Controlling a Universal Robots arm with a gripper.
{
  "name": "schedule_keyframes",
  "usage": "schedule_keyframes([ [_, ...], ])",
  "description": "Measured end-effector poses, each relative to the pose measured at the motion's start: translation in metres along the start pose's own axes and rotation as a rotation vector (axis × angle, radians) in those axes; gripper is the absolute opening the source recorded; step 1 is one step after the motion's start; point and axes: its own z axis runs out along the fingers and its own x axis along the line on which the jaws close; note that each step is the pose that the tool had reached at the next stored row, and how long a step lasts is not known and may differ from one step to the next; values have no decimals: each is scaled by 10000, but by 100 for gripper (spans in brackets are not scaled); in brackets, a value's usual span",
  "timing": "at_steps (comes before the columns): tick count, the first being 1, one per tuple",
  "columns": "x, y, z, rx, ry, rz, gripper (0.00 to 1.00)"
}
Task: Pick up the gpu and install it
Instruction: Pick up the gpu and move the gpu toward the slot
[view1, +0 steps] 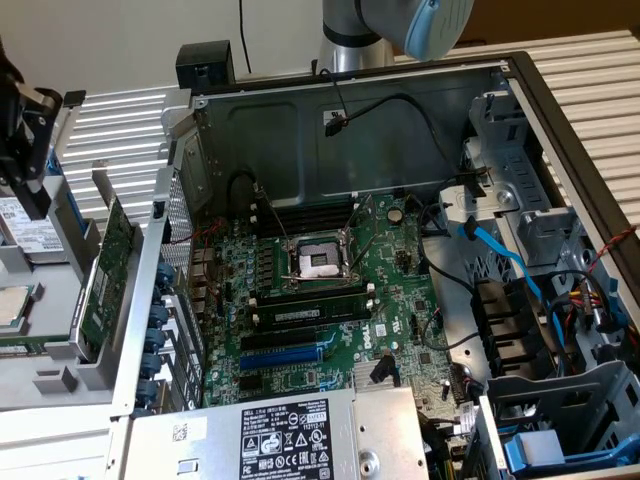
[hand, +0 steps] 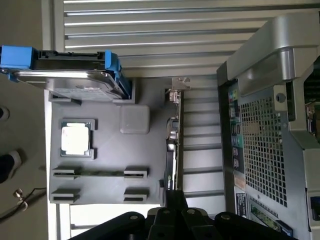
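The gripper (view1: 32, 195) hangs at the exterior view's left, above the gray parts tray (view1: 45, 385) that sits just outside the open computer case (view1: 300, 140). Its claw is pressed together and pinches nothing. The gpu (view1: 108, 275) stands on edge in a slot along the tray's side nearest the case, green circuit board facing the exterior camera, below the claw and apart from it. In the wrist view the gpu (hand: 172, 145) appears edge-on between the tray (hand: 107, 150) and the perforated rear wall of the case (hand: 270, 150), with the closed gripper (hand: 174, 202) in line with its near end. The tray also carries 1 hard drive (hand: 75, 75) in blue brackets and 1 processor chip (hand: 76, 138). Inside the case, the motherboard (view1: 330, 300) lies flat with a blue expansion slot (view1: 280, 355) near the power supply (view1: 290, 435).
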Motion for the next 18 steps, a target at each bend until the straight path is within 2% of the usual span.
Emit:
schedule_keyframes([
  [6,-3,5,66,-175,5,6,11],
  [11,-1,2,115,-248,1,9,12],
  [12,-1,2,123,-255,1,9,18],
  [13,-1,1,132,-261,0,10,18],
  [15,0,0,149,-268,1,10,30],
  [17,1,-1,167,-275,2,10,30],
  [18,1,-1,179,-280,0,10,37],
])
